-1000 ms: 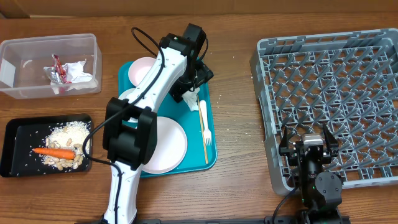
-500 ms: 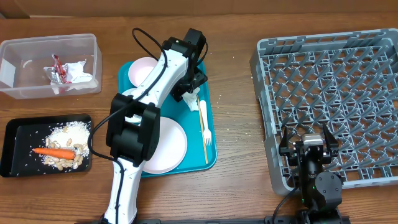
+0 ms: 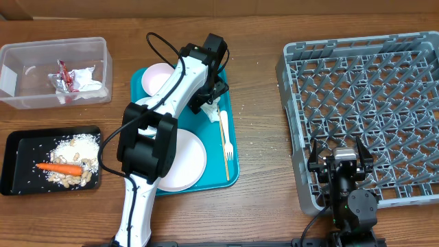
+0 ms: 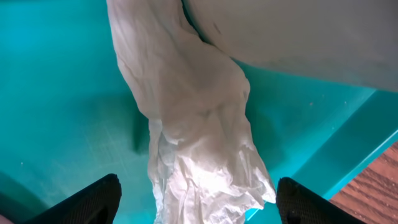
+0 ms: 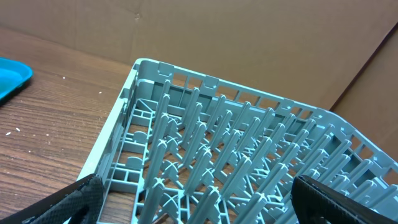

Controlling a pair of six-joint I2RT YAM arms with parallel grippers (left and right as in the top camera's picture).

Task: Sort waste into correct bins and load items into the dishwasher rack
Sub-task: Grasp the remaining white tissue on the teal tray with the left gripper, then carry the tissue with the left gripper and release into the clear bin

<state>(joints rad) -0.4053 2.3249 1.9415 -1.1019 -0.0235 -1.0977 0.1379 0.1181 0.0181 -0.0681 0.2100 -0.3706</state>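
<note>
Brown wooden table (image 3: 260,55): far left, clear rectangular plastic tub (image 3: 55,42) holding small red-and-white wrapper (image 3: 63,77); near left, shallow black rectangular tray (image 3: 20,147) with orange carrot piece (image 3: 58,167) among pale beige food crumbs (image 3: 77,147). Centre, teal serving tray (image 3: 214,161) carrying crumpled white paper napkin (image 4: 193,143), left gripper (image 4: 199,196) over it with fingers spread either side. Right, large square grey plastic rack (image 3: 363,89) with upright pegs, right gripper (image 5: 199,199) spread wide at its near left corner.

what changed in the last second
The left gripper shifted slightly closer over the napkin on the tray. Its jaws are open on either side of the napkin, and nothing is gripped. The right gripper, plate, fork and rack stayed put.
</note>
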